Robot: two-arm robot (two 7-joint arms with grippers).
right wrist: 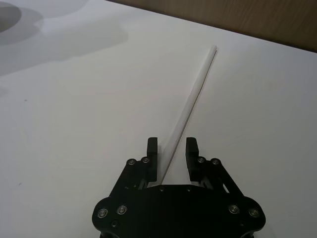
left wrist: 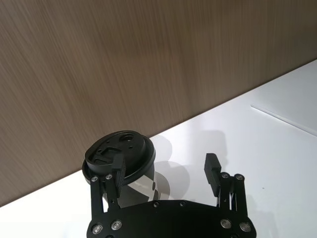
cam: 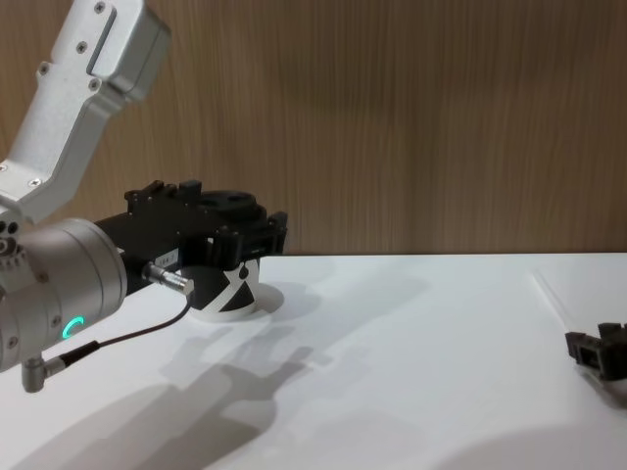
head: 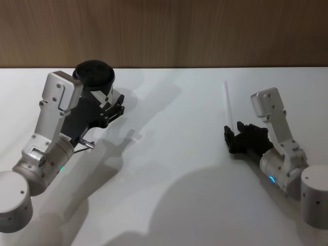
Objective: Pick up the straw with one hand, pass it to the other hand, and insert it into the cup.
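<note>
Head view showed the right gripper (head: 231,132) low on the white surface (head: 174,169), fingers spread to either side of the straw (head: 228,105) and not clamping it. The straw lay flat and ran straight ahead from the gripper. The right wrist view made that gap plain. Well apart, the left gripper (head: 114,105) stood released, with the cup (head: 94,76) just beyond one finger. In the chest view that gripper's body covered most of the cup, its white X peeking out below.
</note>
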